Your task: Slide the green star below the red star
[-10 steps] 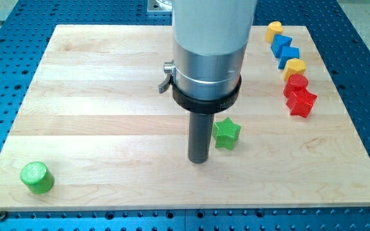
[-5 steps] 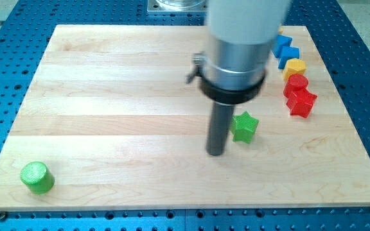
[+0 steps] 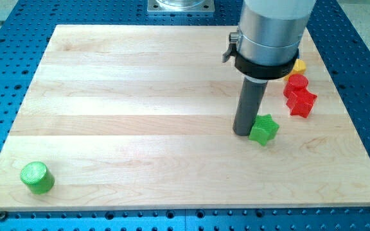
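The green star (image 3: 264,129) lies on the wooden board (image 3: 127,115) right of centre. My tip (image 3: 244,133) rests on the board, touching the star's left side. The red star (image 3: 302,102) lies up and to the right of the green star, near the board's right edge, with a gap between them.
A red block (image 3: 295,83) sits just above the red star, and a yellow block (image 3: 299,65) peeks out above that, partly hidden by the arm. A green cylinder (image 3: 37,178) stands at the board's bottom left corner. The board's right edge is close to the red blocks.
My tip has moved to the view's right, pushing the green star rightward toward the red star. The arm now hides the blue and yellow blocks at the top right.
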Controlling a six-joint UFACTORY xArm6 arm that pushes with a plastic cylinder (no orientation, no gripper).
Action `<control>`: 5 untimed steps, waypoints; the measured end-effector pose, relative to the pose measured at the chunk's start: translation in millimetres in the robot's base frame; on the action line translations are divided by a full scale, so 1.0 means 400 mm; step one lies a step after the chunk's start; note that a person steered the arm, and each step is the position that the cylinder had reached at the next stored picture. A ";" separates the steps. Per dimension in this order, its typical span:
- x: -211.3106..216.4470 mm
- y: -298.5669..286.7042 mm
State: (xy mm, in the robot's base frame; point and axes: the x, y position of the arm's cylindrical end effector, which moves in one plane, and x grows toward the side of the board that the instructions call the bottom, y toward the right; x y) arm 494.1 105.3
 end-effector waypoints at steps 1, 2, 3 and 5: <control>0.000 -0.063; 0.000 -0.048; 0.000 0.032; 0.002 -0.005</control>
State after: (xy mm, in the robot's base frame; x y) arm 495.0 103.1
